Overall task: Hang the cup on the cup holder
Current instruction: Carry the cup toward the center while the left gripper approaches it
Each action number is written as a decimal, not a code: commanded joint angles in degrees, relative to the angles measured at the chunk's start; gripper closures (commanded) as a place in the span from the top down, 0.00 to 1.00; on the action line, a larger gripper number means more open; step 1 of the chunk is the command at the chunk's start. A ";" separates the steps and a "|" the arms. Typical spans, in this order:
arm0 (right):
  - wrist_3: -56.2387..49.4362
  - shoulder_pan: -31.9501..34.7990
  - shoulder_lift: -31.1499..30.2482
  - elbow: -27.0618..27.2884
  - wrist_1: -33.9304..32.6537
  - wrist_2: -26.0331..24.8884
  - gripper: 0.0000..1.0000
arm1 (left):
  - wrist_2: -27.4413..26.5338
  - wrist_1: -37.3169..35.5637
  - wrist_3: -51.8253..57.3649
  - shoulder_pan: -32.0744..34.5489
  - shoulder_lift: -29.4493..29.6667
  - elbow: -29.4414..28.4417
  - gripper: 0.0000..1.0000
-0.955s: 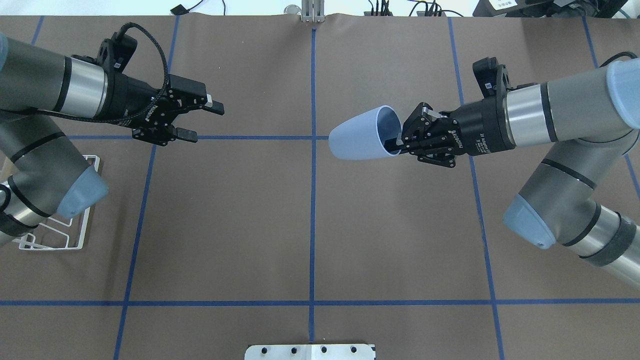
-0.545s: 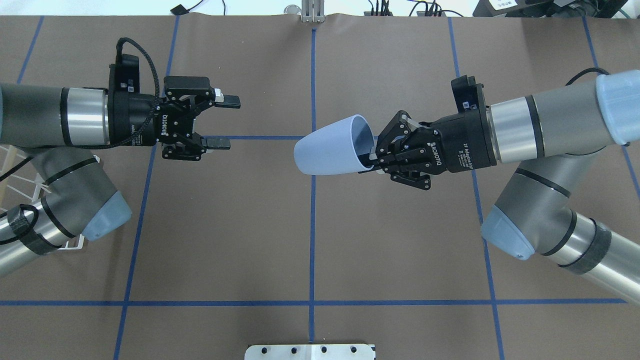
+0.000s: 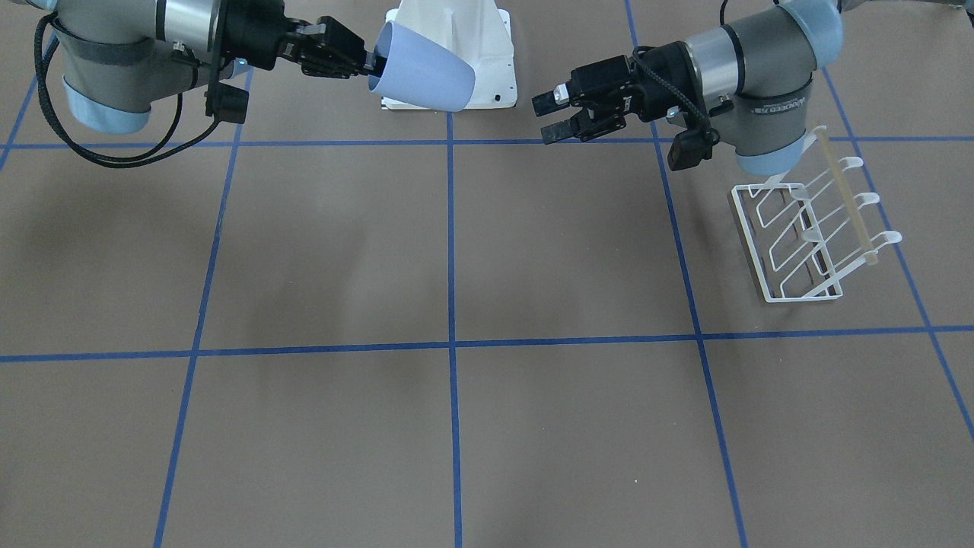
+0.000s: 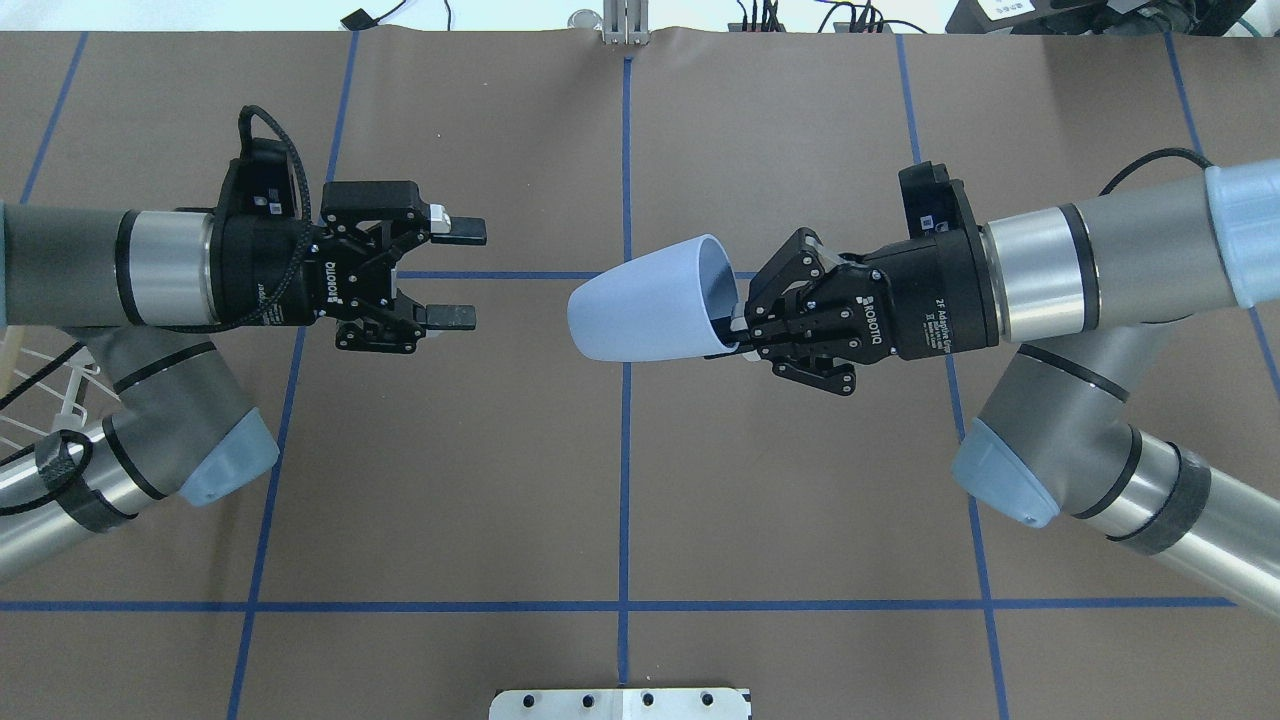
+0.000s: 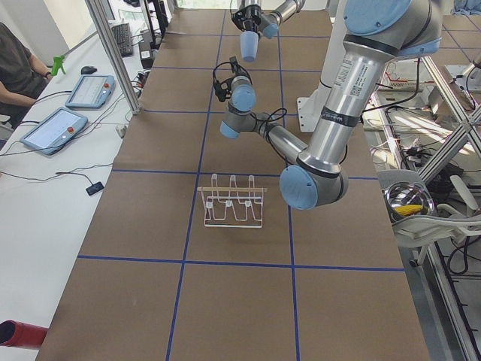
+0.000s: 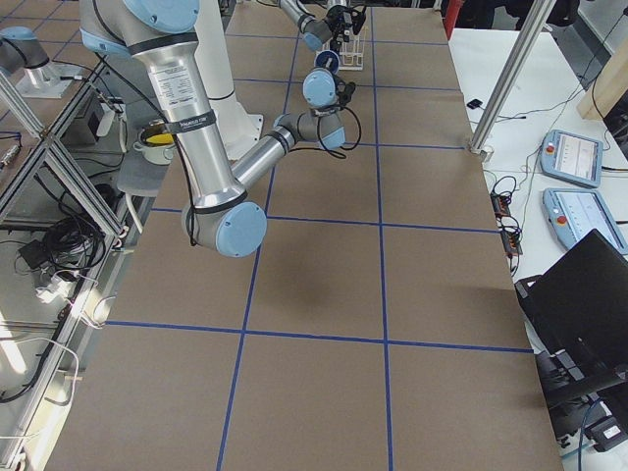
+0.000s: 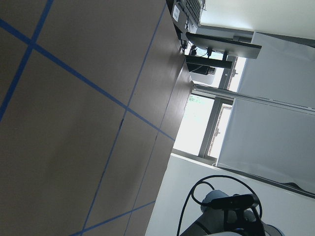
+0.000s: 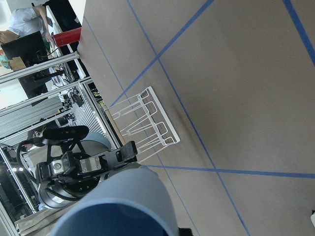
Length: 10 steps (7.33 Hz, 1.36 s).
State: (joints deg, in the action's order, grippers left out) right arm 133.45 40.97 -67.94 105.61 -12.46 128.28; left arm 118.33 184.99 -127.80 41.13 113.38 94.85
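My right gripper (image 4: 738,322) is shut on the rim of the pale blue-grey cup (image 4: 645,313), held sideways above the table's middle with its rounded base toward my left arm; it also shows in the front view (image 3: 422,70) and the right wrist view (image 8: 123,206). My left gripper (image 4: 462,274) is open and empty, facing the cup's base with a gap between them; in the front view (image 3: 549,116) it is right of the cup. The white wire cup holder (image 3: 810,228) with its wooden rod stands on the table by my left arm's elbow, mostly hidden in the overhead view (image 4: 45,385).
Blue tape lines (image 4: 625,450) cross the brown table. The white robot base plate (image 3: 456,46) sits behind the cup in the front view. Operators' tablets (image 5: 56,128) lie on a side bench beyond the table's far edge.
My right gripper has carried the cup further toward the table's middle and my left arm. My left gripper has swung toward the centre, staying open, so the gap to the cup has shrunk.
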 commanded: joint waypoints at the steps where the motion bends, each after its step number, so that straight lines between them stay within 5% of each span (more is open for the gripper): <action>1: 6.68 -0.62 0.53 -0.22 5.04 -3.71 0.00 | -0.03 1.95 0.01 -1.92 0.78 0.69 0.98; 3: 7.08 -2.55 0.44 -0.31 6.13 -5.22 0.00 | -0.12 3.96 -0.43 -2.45 1.14 0.68 0.98; 6: 8.48 -4.58 0.00 -0.31 9.27 -5.93 0.00 | -11.07 16.52 -9.39 -6.65 1.50 -0.36 0.98; 10: 14.90 -9.40 -0.26 -3.02 20.16 -16.02 0.00 | -11.54 16.99 -9.31 -7.90 1.58 -0.02 0.98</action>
State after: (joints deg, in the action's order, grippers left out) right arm 147.16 33.23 -68.16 104.17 3.84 115.02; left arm 106.87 201.88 -137.06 33.37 114.96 94.67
